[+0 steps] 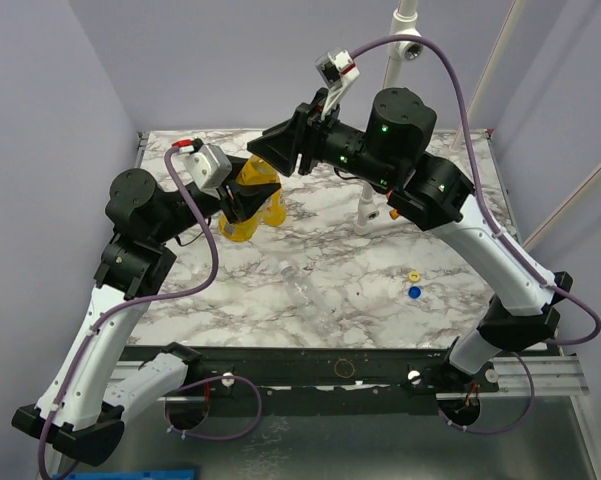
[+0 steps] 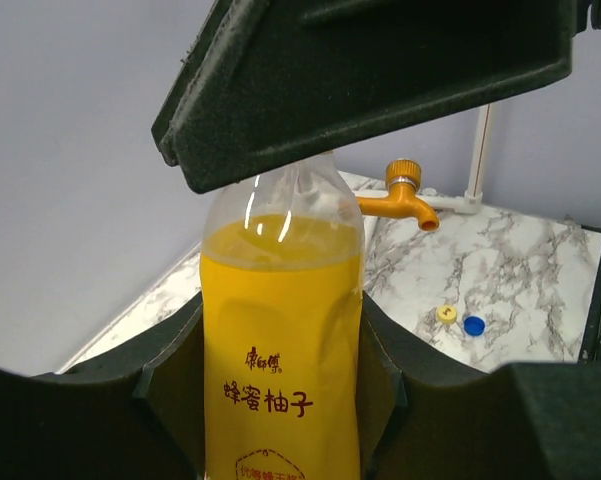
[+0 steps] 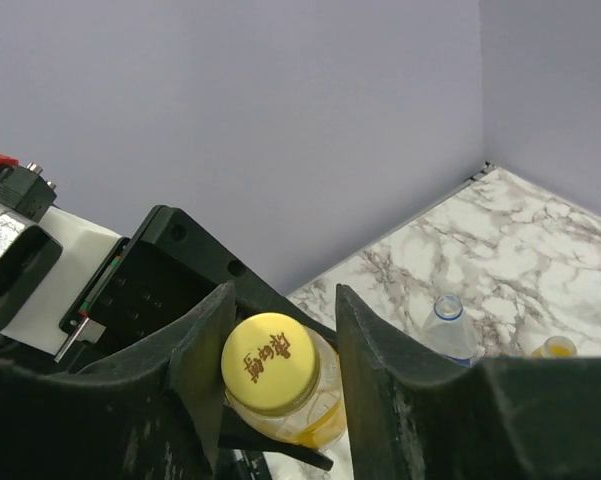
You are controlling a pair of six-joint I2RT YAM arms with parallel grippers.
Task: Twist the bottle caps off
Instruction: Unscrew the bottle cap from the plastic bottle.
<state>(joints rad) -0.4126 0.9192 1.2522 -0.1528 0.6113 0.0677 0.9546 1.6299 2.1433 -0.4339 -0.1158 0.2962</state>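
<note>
L gripper (image 2: pixel 280 392) is clamped on the yellow bottle (image 2: pixel 280 300) w/ a finger on each side of the label. I see the bottle upright, at the back-left of the surface (image 1: pixel 460 310).

R gripper (image 3: pixel 283 315) sits right over that bottle's top, w/ its fingers (image 3: pixel 195 370) flanking the capped neck. From the R wrist cam, one finger looks to be against the cap's edge. A sliver shows between the cap and the other finger. Can't tell if it's actually pinching or just close around it.

Surface is white-grey marble, walled in lilac.

Other bottles:
- Clear bottle w/ blue label (image 3: pixel 448 328) stands further back. Its neck is open, no cap on.
- 2nd yellow bottle (image 3: pixel 557 347) is just beside it. Only its top shows at the frame edge, so I can't say more.
- Plain clear bottle (image 1: pixel 305 287) lies on its side near mid-surface, well apart from the rest. It's faint against the marble.

Caps:
- Yellow cap (image 3: pixel 270 362) is on the held bottle, w/ print facing up, between the R fingers.
- Loose yellow cap (image 1: pixel 414 276) and loose blue cap (image 1: pixel 414 292) lie just beside each other on the right half of the surface. Yellow is the farther of the two, and both are well apart from every bottle.
</note>
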